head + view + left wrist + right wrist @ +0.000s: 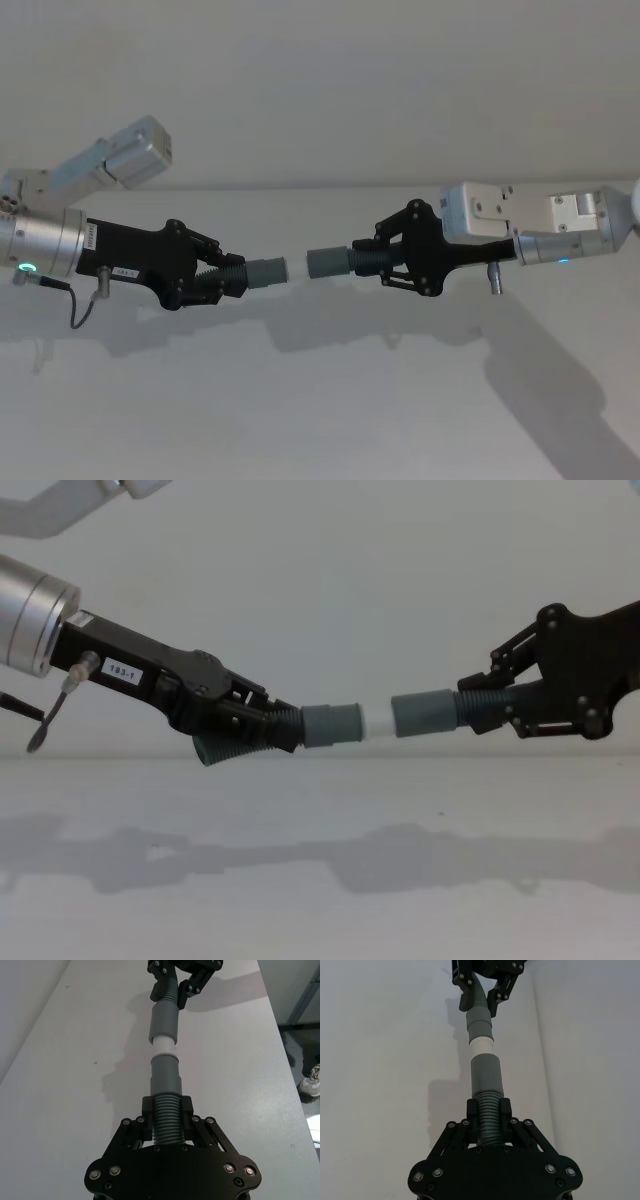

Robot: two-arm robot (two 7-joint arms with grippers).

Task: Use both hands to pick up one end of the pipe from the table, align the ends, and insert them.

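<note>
Two black two-jaw grippers, left [262,728] and right [487,705], each clamp a dark-grey corrugated hose piece, left's white-tipped cuff [345,723] facing right's plain grey socket cuff [425,713] nearly coaxially, tip at its mouth.

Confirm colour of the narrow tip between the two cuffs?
White tip, clearest in chest view.

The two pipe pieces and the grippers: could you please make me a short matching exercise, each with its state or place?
Things:
1. left gripper
2. right gripper
3. white tip
4. table

States:
A. bare below, carrying only shadows
B. shut on the ribbed hose with the plain socket cuff
C. bridging the two grey cuffs
D. shut on the ribbed hose whose cuff carries the white tip

Pairs: 1-D, 2-B, 3-C, 4-A
</note>
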